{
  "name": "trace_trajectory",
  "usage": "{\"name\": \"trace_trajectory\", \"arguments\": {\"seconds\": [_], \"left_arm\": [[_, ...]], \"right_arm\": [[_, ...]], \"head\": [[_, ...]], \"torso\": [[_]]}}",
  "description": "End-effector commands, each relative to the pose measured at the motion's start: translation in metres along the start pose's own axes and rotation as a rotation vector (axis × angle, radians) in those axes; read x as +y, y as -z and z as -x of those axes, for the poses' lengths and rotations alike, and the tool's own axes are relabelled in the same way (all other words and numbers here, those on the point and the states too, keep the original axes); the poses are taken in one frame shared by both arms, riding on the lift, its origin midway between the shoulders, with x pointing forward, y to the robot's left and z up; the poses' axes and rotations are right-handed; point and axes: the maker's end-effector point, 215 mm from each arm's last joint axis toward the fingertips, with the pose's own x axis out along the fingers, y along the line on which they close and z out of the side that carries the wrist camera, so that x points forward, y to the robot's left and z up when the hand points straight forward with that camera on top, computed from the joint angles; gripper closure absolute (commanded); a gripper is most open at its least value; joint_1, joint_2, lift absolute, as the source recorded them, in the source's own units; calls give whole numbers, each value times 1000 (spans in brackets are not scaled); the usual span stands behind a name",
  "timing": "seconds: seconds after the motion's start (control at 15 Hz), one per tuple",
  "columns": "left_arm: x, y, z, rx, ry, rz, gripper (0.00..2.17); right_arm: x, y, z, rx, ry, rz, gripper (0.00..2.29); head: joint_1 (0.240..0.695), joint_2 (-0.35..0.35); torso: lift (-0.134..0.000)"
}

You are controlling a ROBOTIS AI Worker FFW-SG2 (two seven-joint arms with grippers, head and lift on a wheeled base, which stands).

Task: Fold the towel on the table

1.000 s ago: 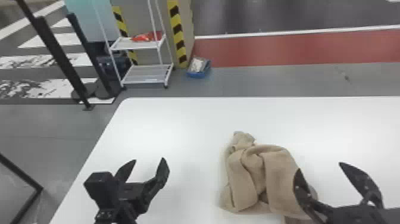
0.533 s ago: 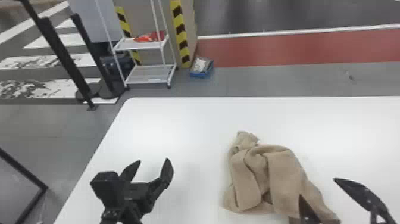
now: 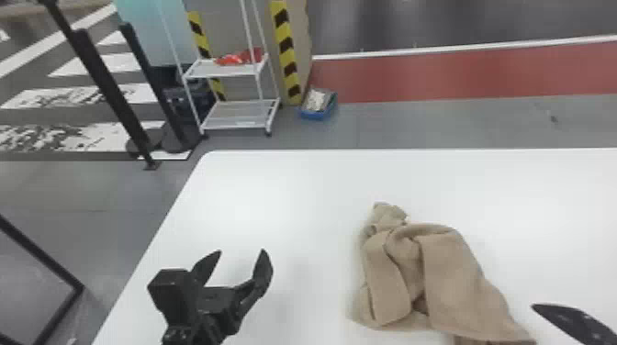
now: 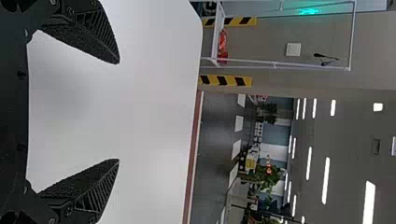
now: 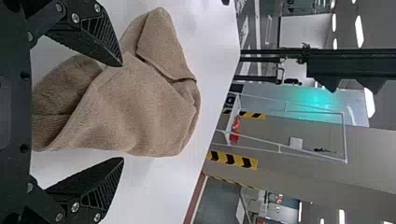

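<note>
Beige towel lying bunched on white table, between grippers. Left gripper hovering above tabletop, fingers standing spread. Right gripper hovering near towel, its fingers also standing wide apart.

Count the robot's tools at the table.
2. The left tool is open over the left part of the table, left of the towel. The right tool is open by the towel's near end.
</note>
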Motion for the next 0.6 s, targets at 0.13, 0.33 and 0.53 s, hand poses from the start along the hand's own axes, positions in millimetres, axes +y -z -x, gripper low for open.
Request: {"name": "trace_trajectory", "arguments": {"seconds": [0.13, 0.33, 0.53], "left_arm": [[-4, -6, 5, -9, 4, -23, 144], [-5, -8, 5, -10, 5, -27, 144], [-5, -8, 3, -11, 5, -28, 144]], "right_arm": [[-22, 39, -6, 144, 7, 15, 188], [-24, 64, -17, 240, 2, 21, 390], [-27, 51, -22, 199, -7, 27, 1474]], "head": [[695, 187], [695, 160], [695, 154]], "torso": [[-124], [-124], [-124]]}}
